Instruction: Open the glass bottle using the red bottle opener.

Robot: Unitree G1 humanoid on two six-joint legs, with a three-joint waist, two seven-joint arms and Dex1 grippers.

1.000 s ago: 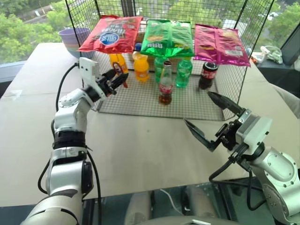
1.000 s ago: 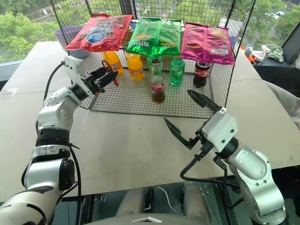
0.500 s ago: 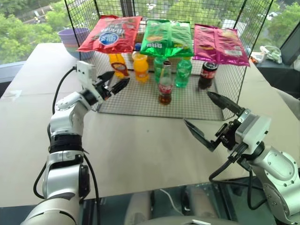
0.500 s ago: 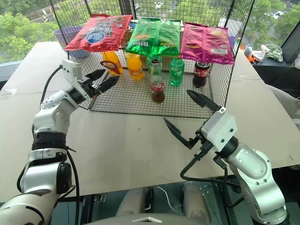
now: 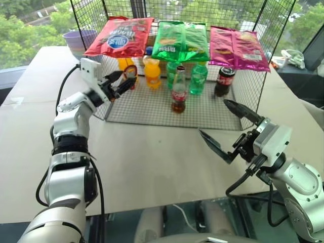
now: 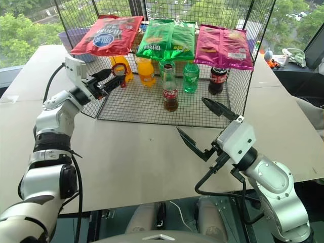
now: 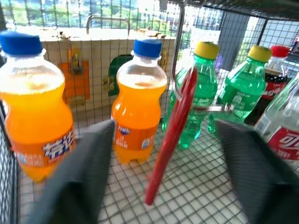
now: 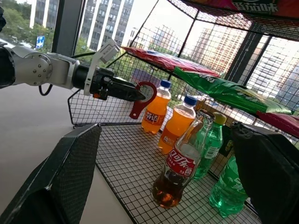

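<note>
Glass bottle (image 5: 178, 90): one, stood upright on the wire floor of the cage near its middle, dark cola at the bottom, red label round the middle; touched by neither end effector.
Red bottle opener (image 6: 120, 73): one, seen at the tips of the left end effector (image 6: 109, 83), ring head uppermost and handle hanging down, in front of the orange bottles; in the left wrist view the opener (image 7: 172, 132) is seen edge-on between the two fingers, with a gap on each side, so a grip cannot be told.
Left end effector: raised at the cage's open front on its left side, fingers partly apart.
Right end effector (image 5: 229, 127): held over the worktop in front of the cage's right part, fingers spread wide, nothing between them.
Orange bottles (image 7: 138, 99): two, blue caps, at the back left of the cage floor.
Green bottles (image 5: 198, 77): two, yellow caps, just behind the glass bottle.
Dark cola bottle (image 5: 224, 80): one, red cap, at the right.
Snack bags: three laid on the cage roof, one red (image 5: 120, 36), one green (image 5: 182, 40), one pink (image 5: 238, 47).
Wire cage (image 5: 152, 109): one, set on the worktop.
Bowl (image 5: 79, 40): one, lilac, behind the cage's left corner.
Worktop (image 5: 152, 167): pale, bare in front of the cage.
</note>
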